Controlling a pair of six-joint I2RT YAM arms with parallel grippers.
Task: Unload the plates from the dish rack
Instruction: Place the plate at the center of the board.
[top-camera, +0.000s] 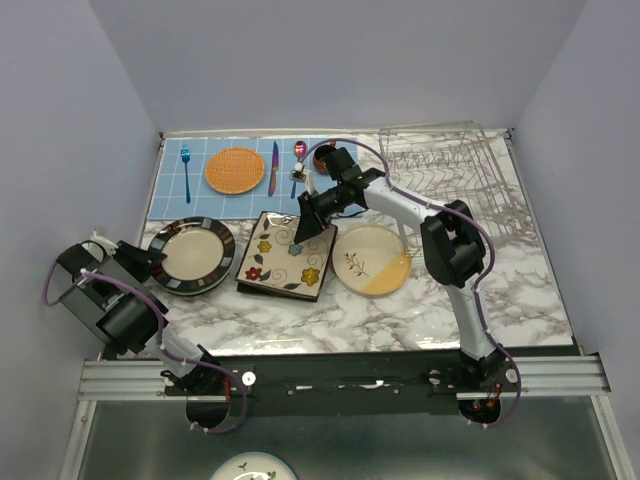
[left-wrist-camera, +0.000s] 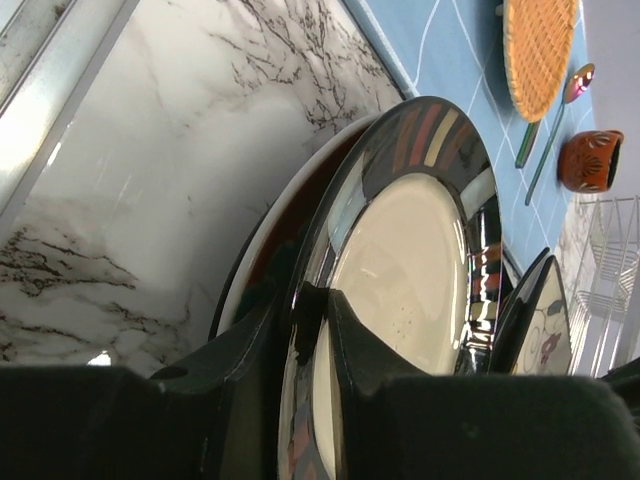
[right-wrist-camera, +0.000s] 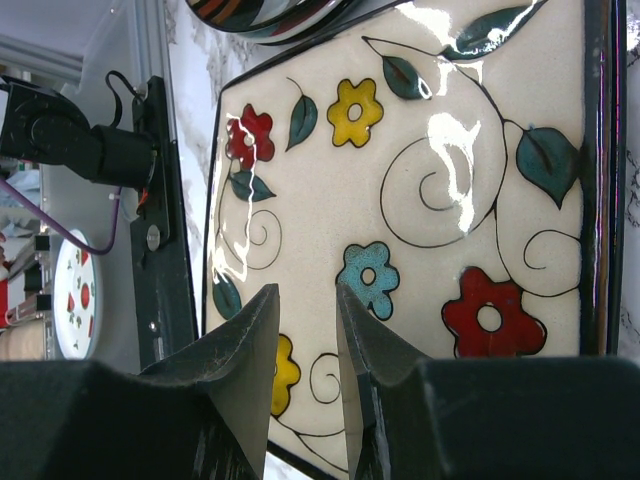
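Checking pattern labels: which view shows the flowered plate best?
Right wrist: flowered plate fills the frame, face-on, flowers sharp. Top shows it nearly whole but small, one corner under the right gripper. Left wrist catches only a sliver at the right edge.

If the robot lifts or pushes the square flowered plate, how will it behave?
The square flowered plate looks like glazed ceramic, so probably stiff and breakable. Its glare suggests a slippery surface. Being square, it would likely slide, not roll.
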